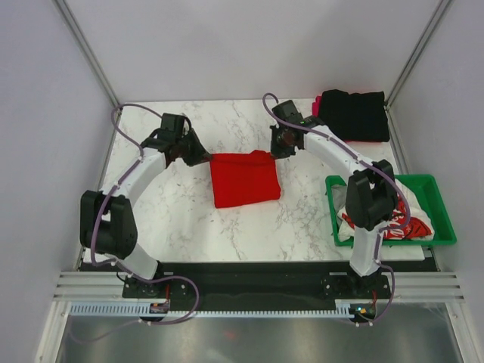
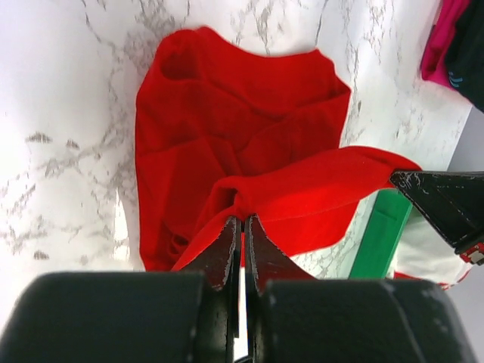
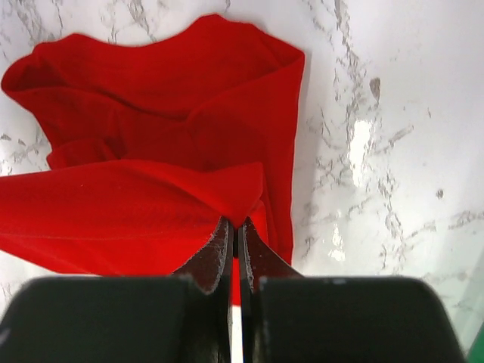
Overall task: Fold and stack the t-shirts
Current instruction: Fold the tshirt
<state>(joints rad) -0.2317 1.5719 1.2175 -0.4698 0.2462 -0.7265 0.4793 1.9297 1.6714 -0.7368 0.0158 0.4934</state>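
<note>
A white marble-patterned table (image 1: pixel 189 219) sits inside pale walls, the arm bases bolted along its near edge. Nearest on the right is a green plastic crate (image 1: pixel 393 242) holding crumpled white t-shirts with a red print (image 1: pixel 344 227). The right arm crosses over it, so it may hold one shirt or several.

At mid-table lies the red t-shirt (image 1: pixel 243 178), already reduced to a rough rectangle and resting flat except for its near edge. The left gripper (image 1: pixel 203 156) has its fingers pinched tight on that edge at the left corner. The right gripper (image 1: pixel 278 147) is closed the same way on the right corner. Both wrist views show a band of red cloth raised between the two pinches, above the rest of the shirt.

This looks like a fold of the red shirt in mid-course. The next move probably calls for both arms to carry the held edge together towards the far side, level and at an even pace. They would then lay it over the far edge before letting go; uneven travel would skew the fold.

In the far right corner a folded black t-shirt (image 1: pixel 352 115) lies on a magenta-pink t-shirt (image 2: pixel 446 38), well apart from the red one.
</note>
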